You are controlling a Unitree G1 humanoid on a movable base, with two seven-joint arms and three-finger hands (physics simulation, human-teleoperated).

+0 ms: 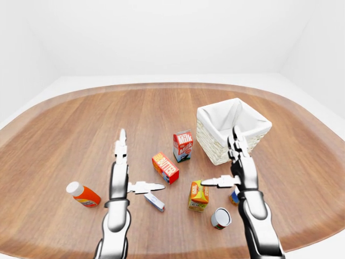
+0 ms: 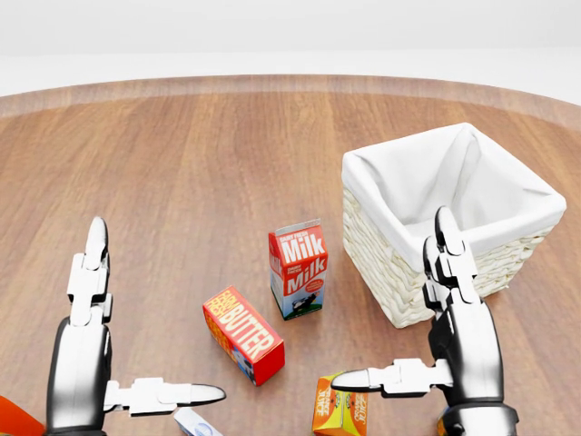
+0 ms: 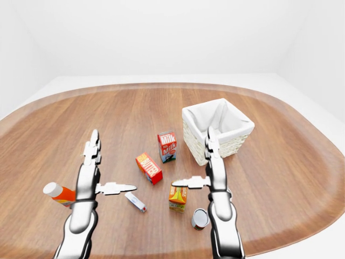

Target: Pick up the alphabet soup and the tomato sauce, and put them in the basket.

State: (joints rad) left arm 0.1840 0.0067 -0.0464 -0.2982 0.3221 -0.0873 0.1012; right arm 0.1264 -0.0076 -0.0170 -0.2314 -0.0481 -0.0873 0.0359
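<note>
Two hands hang open over the brown wooden table in my left-eye view: my left hand and my right hand both have fingers straight up and thumbs turned inward, holding nothing, which I judge is a ready pose ahead of any reach. Low in this view, a small silver-ended can standing upright sits just left of my right forearm; I take it for one task can but cannot read its label. A blue-and-orange thing peeps from behind my right wrist, perhaps the other can. The white-lined wicker basket stands above my right hand, empty. In the head view, the red-and-white milk carton stands left of the basket, with the red butter box and the orange juice carton lower down, crowding my path. In the right-eye view, the orange white-capped bottle lies beside my left arm, and a small white-and-blue packet rests under my left thumb.
</note>
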